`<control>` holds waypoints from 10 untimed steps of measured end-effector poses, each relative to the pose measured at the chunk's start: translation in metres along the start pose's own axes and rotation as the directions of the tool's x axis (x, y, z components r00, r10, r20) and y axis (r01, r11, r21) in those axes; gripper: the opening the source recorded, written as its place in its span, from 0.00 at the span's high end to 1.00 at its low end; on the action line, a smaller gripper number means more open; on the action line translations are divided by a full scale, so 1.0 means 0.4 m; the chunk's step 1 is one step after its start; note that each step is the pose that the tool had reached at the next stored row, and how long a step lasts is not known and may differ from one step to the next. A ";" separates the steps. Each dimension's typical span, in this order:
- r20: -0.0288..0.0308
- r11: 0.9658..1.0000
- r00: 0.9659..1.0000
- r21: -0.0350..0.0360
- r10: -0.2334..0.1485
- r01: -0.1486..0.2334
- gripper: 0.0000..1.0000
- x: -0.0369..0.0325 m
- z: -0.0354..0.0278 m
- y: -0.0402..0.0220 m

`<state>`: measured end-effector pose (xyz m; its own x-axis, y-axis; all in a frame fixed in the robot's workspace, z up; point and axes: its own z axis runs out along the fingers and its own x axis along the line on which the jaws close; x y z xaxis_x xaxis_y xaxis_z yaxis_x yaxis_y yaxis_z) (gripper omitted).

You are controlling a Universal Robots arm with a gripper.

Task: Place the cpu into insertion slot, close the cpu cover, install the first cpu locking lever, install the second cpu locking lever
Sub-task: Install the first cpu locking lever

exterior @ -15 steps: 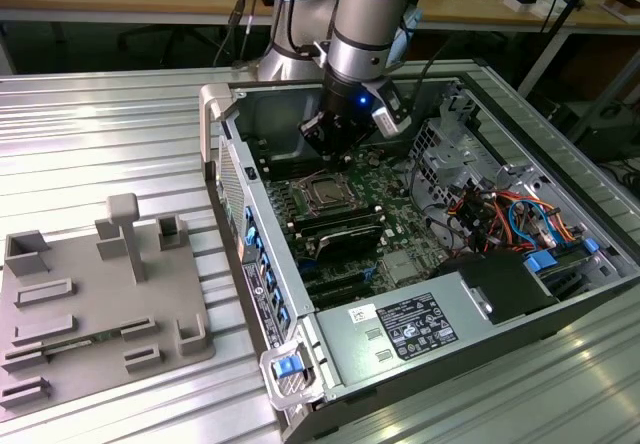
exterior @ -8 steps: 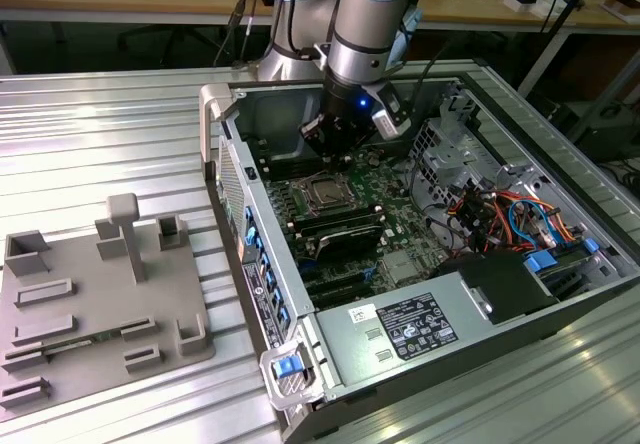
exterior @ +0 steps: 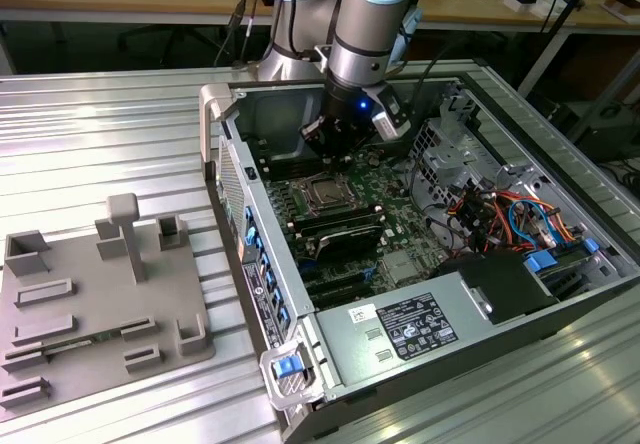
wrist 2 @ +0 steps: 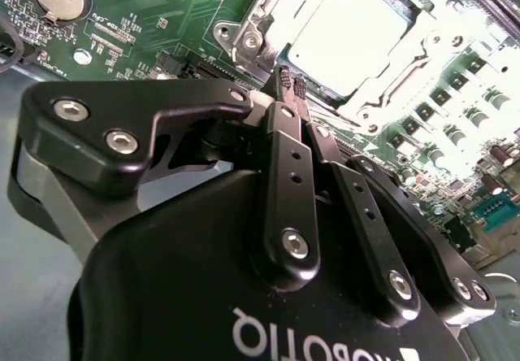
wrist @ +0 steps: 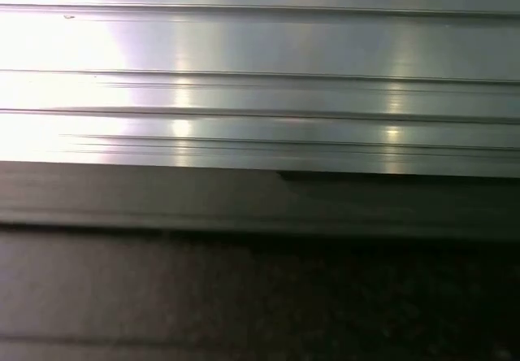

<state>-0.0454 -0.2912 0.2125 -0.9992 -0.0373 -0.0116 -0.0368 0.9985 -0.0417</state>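
- Fingers (wrist 2: pixel 288 166) are clenched, tips pressed together with nothing I can see between them. I judge they are shut like this to work as one narrow prodding point rather than to grasp.
- Their tips sit just beside the near edge of the insertion slot (exterior: pixel 325 196), low over the green board (wrist 2: pixel 146 19), which suits work on the socket's hardware.
- The cpu (wrist 2: pixel 349 32) lies flat inside the slot, silvery top up, with the cpu cover (wrist 2: pixel 264 11) apparently folded down around it as a frame.
- The arm (exterior: pixel 365 24) reaches straight down into the open computer case (exterior: pixel 240 194) on the bench (exterior: pixel 100 114). A grey parts tray (exterior: pixel 100 294) lies well apart at the exterior view's left.
- Glare washes out much of the socket in the second wrist view, so I cannot tell whether either locking lever is latched, or whether the tips touch one.
- The first wrist view gives me ribbed bench metal and a dark edge.
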 end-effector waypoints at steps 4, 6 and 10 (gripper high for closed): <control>-0.001 1.000 1.000 0.000 0.000 0.000 0.89 -0.001 0.002 0.004; -0.001 1.000 1.000 0.000 0.000 0.000 0.89 -0.001 0.002 0.004; -0.001 1.000 1.000 0.000 0.000 0.000 0.89 -0.001 0.003 0.003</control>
<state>-0.0449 -0.2901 0.2114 -0.9992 -0.0373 -0.0108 -0.0368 0.9985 -0.0413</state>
